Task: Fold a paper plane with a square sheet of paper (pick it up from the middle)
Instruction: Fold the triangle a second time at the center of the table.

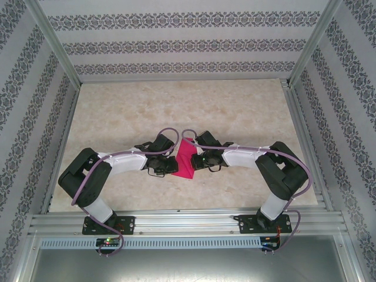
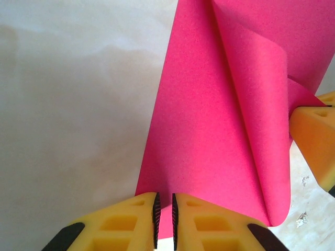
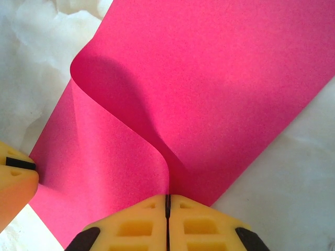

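Folding seems the step in hand: the left gripper (image 2: 165, 212) is part open, and the right gripper (image 3: 168, 202) pinches an edge of the square sheet of paper (image 1: 187, 161), jaws all but closed, holding it curled over the table (image 1: 176, 106) middle. Next, the curl needs pressing flat, edges matched. From overhead the arms perhaps hide any crease.

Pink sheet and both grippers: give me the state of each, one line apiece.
square sheet of paper: curled over in a loose, uncreased bend, pinched by the right gripper.
left gripper: part open at the sheet's edge.
right gripper: shut on the sheet, at the foot of the curl.
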